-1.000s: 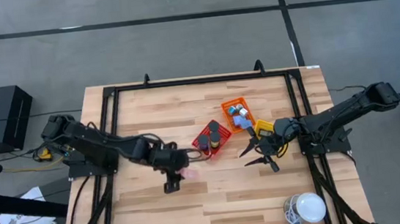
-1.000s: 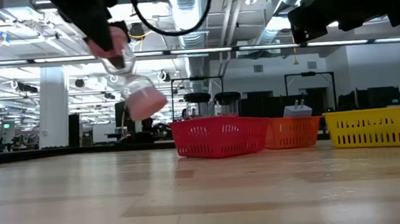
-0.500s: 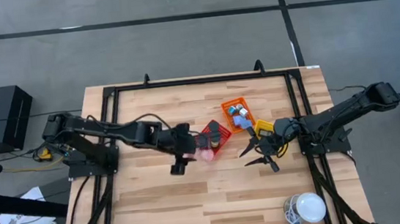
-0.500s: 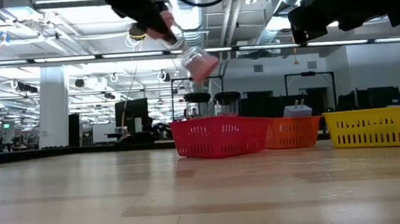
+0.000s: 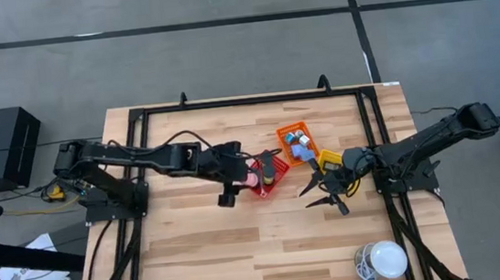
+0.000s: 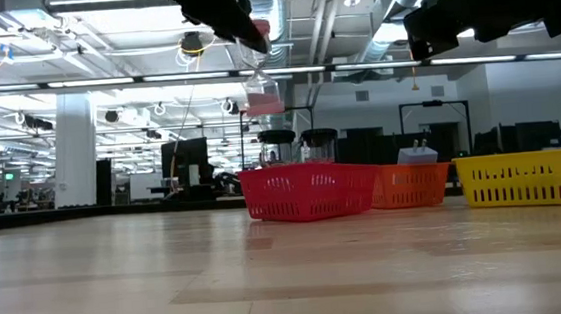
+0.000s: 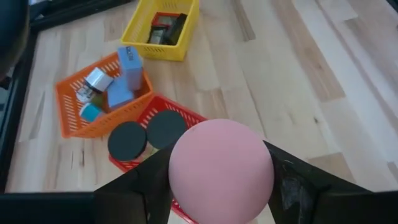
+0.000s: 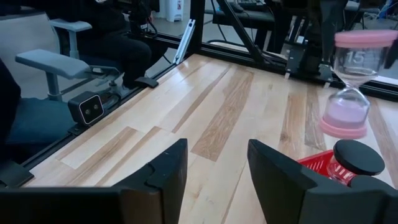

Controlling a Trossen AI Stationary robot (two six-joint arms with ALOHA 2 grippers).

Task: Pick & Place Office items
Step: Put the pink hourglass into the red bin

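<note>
Your left gripper point(image 5: 237, 171) is clamping a pink hourglass point(image 8: 352, 84), hanging it upright just above the red basket point(image 6: 308, 192) with its black-capped hourglasses point(image 7: 147, 133). Your right gripper point(image 5: 325, 194) is waiting apart, fingers partly open.

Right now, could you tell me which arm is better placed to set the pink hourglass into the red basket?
Left: its gripper already holds the pink hourglass above the red basket. The right gripper hangs open and empty beside the yellow basket.
</note>
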